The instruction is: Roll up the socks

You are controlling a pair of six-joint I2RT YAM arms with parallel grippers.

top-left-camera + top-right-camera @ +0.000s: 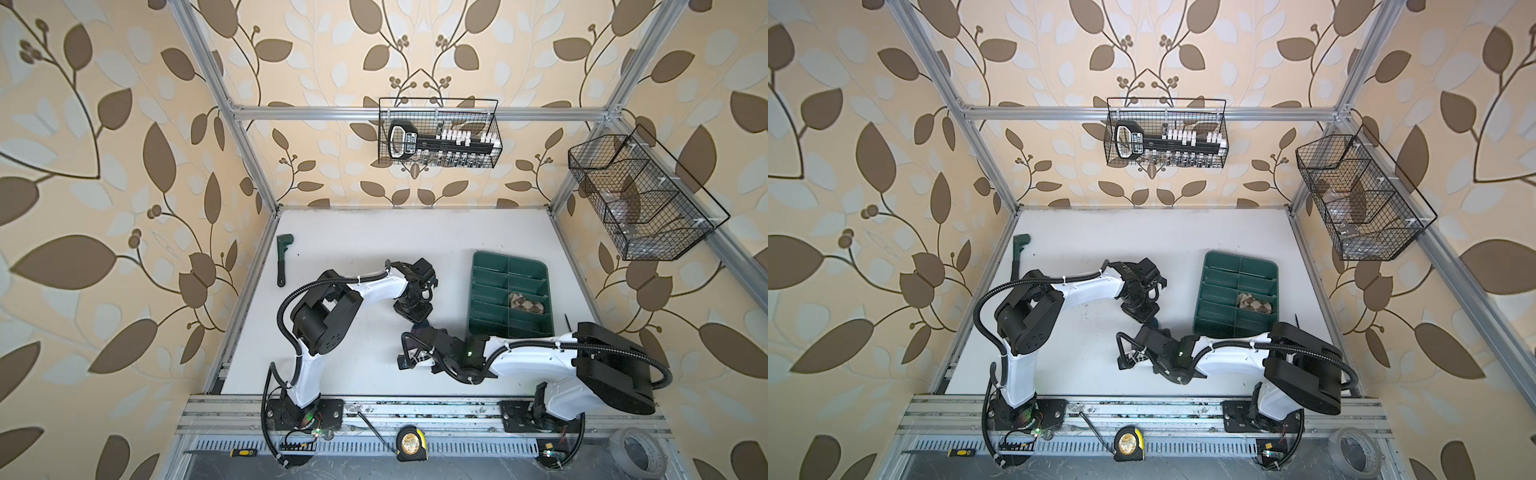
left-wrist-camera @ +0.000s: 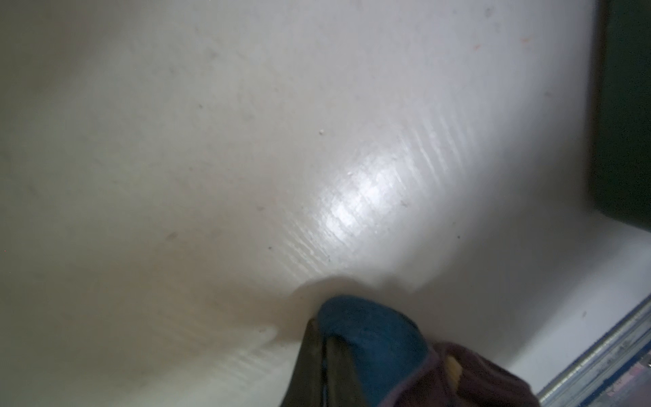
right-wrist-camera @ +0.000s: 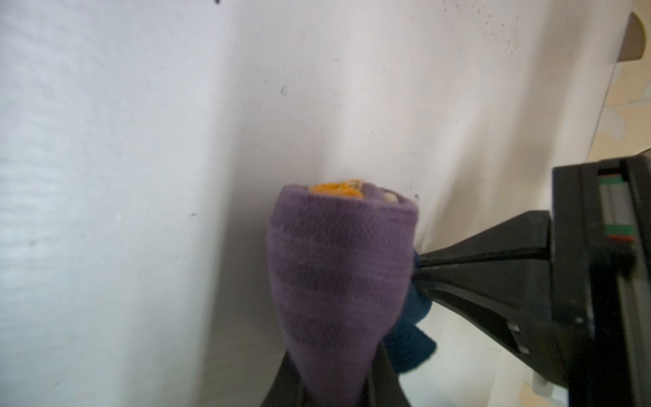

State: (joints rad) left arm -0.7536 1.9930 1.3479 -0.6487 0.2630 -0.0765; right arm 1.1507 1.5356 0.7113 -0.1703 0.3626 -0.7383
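The purple ribbed sock (image 3: 338, 267) is bunched into a roll with mustard yellow (image 3: 334, 188) showing at its end. My right gripper (image 3: 334, 373) is shut on it just above the white table. My left gripper (image 2: 324, 331) is shut on the same sock's navy toe (image 2: 370, 334), and its black fingers (image 3: 493, 260) reach in from the side. In both top views the two grippers (image 1: 411, 316) (image 1: 1142, 320) meet at the table's middle and cover this sock. The beige argyle sock (image 1: 524, 300) (image 1: 1252, 302) lies rolled in a compartment of the green tray.
The green divider tray (image 1: 478, 282) stands right of the grippers. A green pipe wrench (image 1: 282, 259) lies at the far left. Two wire baskets (image 1: 438, 133) (image 1: 640, 195) hang on the walls. A tape measure (image 1: 411, 444), a screwdriver (image 1: 243, 453) and a tape roll (image 1: 636, 451) lie along the front rail.
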